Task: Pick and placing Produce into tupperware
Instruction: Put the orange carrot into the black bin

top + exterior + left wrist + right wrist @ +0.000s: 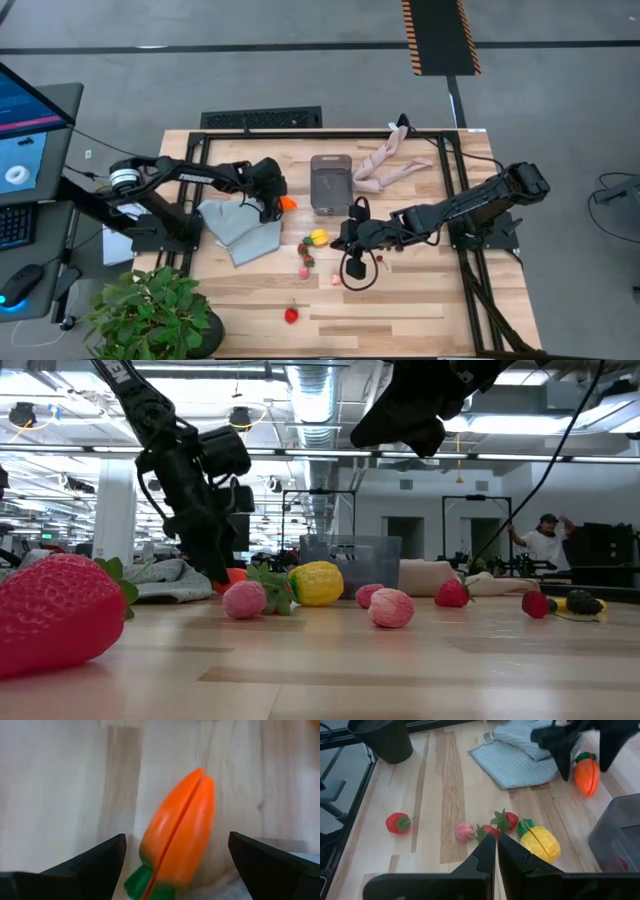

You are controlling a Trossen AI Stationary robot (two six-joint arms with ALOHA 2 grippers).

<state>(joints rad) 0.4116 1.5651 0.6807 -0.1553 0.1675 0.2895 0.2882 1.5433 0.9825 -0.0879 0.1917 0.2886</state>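
On the worktop (420, 300) just left of the clear tupperware (331, 183) lies the orange carrot (179, 832), with the left gripper (270, 192) over it, fingers (90, 865) spread wide on either side, nothing grasped. Pineapple (540, 840), strawberries (506, 820) and a pink berry (464, 831) sit clustered below the tupperware; one strawberry (291, 315) lies well apart nearer the front edge. Right gripper (496, 851) hangs above the cluster, fingers clenched together, empty; grey-blue cloth (240, 228) lies under the left arm.

An open industrial lab: exposed ceiling ducts (310, 405), metal frames (315, 520), monitor (25, 140).
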